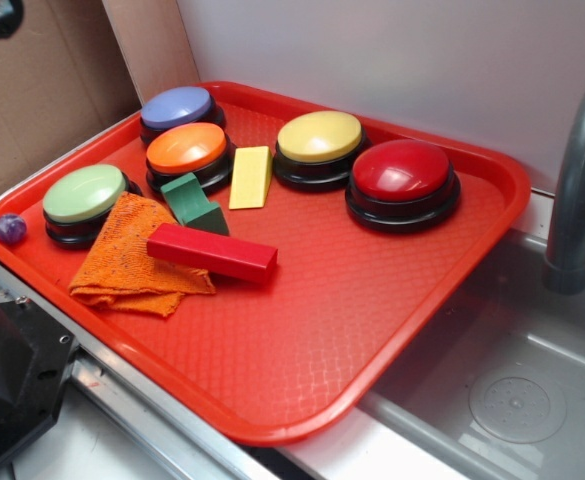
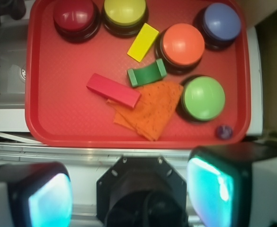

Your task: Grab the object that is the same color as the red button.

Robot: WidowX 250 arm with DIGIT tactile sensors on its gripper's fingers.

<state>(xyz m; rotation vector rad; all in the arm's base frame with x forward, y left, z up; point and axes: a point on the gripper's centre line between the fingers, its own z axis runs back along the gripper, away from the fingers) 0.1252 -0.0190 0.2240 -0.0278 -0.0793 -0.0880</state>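
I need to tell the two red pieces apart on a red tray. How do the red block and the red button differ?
The red block is a long flat-sided bar; the red button is a round dome. The block is plain red all over; the button sits on a black base. The block lies partly on the orange cloth mid-tray; the button stands near the tray's far corner. Both are the same red.

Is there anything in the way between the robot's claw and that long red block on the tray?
Nothing visible blocks it. The gripper hangs open above the tray's near edge, and the long red rectangular block lies exposed, one end resting on the crumpled orange cloth. The green block sits close behind it.
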